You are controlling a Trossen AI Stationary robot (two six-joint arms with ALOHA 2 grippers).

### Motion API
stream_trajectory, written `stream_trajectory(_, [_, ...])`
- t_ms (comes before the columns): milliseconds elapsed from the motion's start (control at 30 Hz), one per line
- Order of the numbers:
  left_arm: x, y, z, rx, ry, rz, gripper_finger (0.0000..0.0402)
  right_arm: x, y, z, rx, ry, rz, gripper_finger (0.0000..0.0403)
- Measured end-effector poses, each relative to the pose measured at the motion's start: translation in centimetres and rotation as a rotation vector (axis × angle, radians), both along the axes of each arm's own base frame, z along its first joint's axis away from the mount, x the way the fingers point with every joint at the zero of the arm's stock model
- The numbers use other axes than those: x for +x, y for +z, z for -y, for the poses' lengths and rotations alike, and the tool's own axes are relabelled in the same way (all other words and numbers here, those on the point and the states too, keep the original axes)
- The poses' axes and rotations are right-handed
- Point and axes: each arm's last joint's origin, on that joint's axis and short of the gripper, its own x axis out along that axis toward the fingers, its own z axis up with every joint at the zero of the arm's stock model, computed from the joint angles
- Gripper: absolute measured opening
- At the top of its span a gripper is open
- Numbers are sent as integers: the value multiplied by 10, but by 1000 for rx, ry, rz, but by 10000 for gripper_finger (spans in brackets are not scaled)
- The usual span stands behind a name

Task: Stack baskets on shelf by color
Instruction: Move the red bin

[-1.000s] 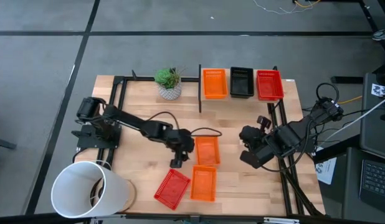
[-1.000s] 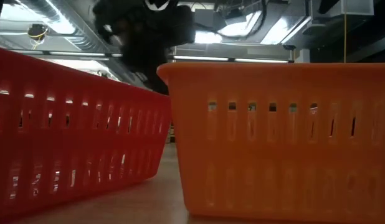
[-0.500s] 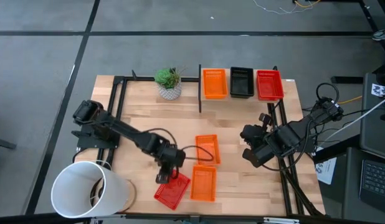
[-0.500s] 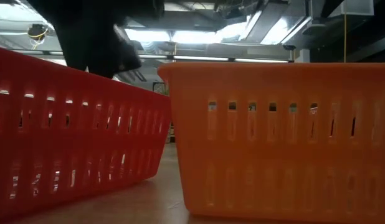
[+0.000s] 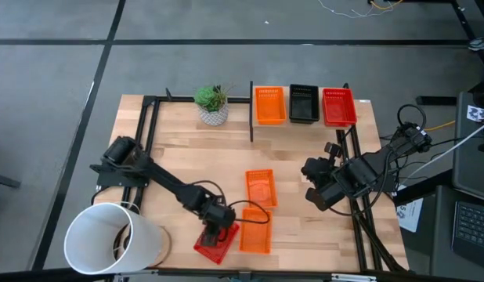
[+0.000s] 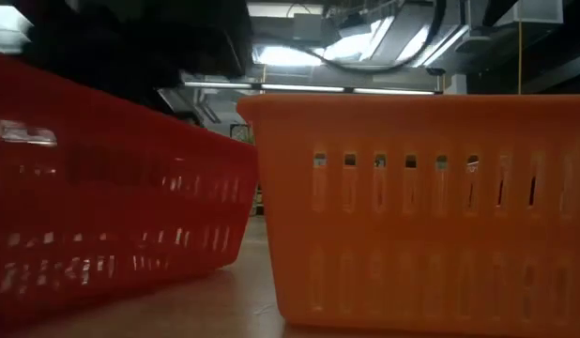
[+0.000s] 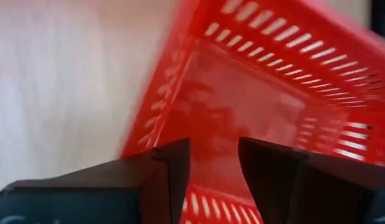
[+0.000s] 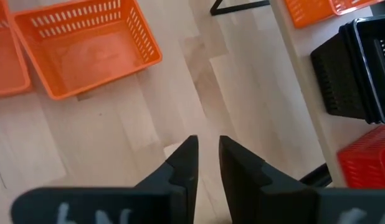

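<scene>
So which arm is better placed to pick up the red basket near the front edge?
The left. Its gripper is right over the red basket, fingers open at the basket's rim. The right gripper waits far off by the table's right side.

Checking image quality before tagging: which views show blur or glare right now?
Left wrist view: the red basket is motion-blurred. Low view: that red basket is smeared, the orange basket sharp, ceiling lights glare. High and right wrist views: sharp.
</scene>
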Motion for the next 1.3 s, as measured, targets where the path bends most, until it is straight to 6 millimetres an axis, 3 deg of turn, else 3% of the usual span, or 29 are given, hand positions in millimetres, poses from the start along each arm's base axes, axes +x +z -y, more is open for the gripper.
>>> stream_trajectory(133, [14,-6,-15,7,-4,58,124,0,0,0,-2,5,-2,64])
stream_trajectory(333, [36,1,-51,112,24,191,123,0,0,0,-2,5,-3,64])
stream_trajectory(667, [83,27,-120,245,76,387,123,0,0,0,2,-5,3,64])
stream_trajectory(900, [99,45,-152,330,149,429,123,0,0,0,9,-20,10,64])
stream_trajectory(1067, [94,54,-150,339,89,296,123,-1,-5,-1,46,-19,-34,64])
stream_trajectory(1300, [85,52,-109,153,-118,235,123,-6,-40,0,38,-54,-170,64])
